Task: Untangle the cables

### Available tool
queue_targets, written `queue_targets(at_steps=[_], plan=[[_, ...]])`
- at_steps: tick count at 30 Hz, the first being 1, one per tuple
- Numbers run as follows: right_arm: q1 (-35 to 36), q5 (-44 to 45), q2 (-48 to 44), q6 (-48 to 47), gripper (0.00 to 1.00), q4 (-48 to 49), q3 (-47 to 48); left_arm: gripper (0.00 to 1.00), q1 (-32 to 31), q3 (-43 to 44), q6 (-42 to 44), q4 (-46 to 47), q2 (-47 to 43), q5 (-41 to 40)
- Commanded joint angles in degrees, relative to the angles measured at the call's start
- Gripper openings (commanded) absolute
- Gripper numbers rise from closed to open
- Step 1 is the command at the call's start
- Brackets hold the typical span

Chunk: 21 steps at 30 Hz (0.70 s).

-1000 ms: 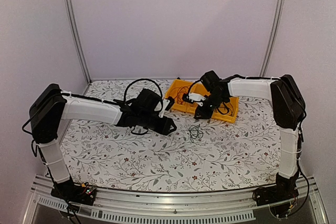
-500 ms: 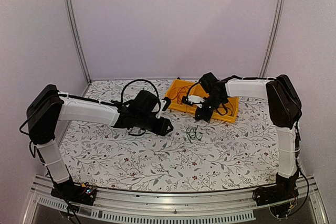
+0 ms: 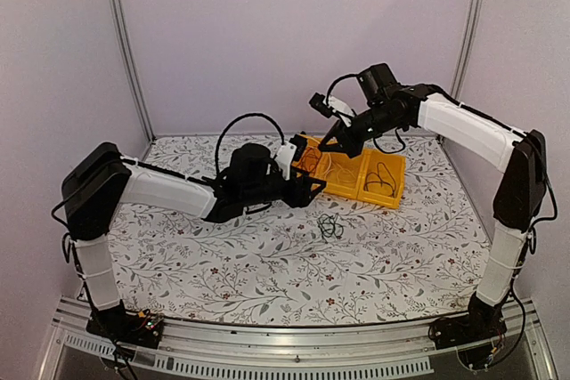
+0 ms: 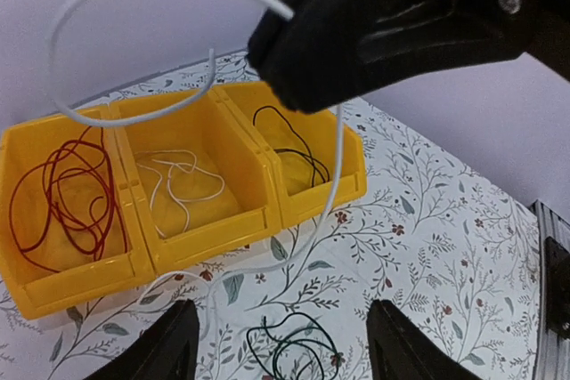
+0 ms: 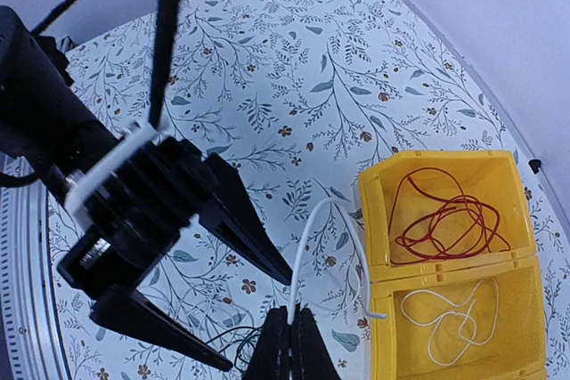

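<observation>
The right tool (image 5: 288, 319) hangs in the air above the left end of a yellow tray (image 4: 205, 242). Its fingers are pressed together on a white cable (image 4: 335, 166). From the pinch, one part of this cable curls up into a wide open loop. The other part drops past the tray's near wall and trails onto the flower-patterned surface (image 3: 267, 264) just in front of it.

The left tool (image 3: 312, 182) is well above the surface, just left of the tray and near its near-left corner, pointing right. Its fingers are spread wide with nothing between them. The hanging white cable passes close in front of it, and I cannot tell whether they touch.

The tray sits at the far side of the surface, a little right of the middle, and has three compartments in a row:
- **Left compartment:** a red cable (image 4: 53, 184) lying in loose loops.
- **Middle compartment:** a white loop (image 4: 183, 184). I cannot tell whether it joins the pinched cable.
- **Right compartment:** a black cable (image 4: 289, 135).

A dark green cable (image 3: 331, 226) lies in a small loose tangle on the surface. It is near the tray on its near side and apart from both tools.
</observation>
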Motion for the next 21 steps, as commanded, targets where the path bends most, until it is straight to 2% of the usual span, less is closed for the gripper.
queue_targets(at_steps=[1,3,5,8,12,17,21], plan=[[0.0,-6.1,-0.8,3.1,0.00,-5.3,3.3,0.67,-0.8,4.7,0.5,12.5,10.8,2.1],[-0.1,-7.8,-1.5,3.2,0.00,-7.0,5.5,0.61,-0.8,9.1,1.2,12.1,15.6,6.5],[-0.1,-9.9,-2.3,3.1,0.00,-8.0,7.9,0.48,0.4,11.5,-1.2,12.5,18.9,8.7],[0.0,-11.1,-4.3,3.9,0.00,-7.9,11.4,0.29,1.7,7.9,-5.6,17.1,20.1,7.4],[0.0,-11.3,-6.8,6.0,0.00,-6.9,18.6,0.08,2.5,3.3,-5.9,16.2,19.7,8.0],[-0.1,-8.6,-7.7,7.9,0.00,-5.5,28.0,0.03,2.6,-0.7,-6.0,15.6,18.2,9.6],[-0.1,-6.2,-8.5,7.5,0.00,-2.8,28.1,0.06,2.5,-2.6,-4.9,12.1,16.0,8.9]])
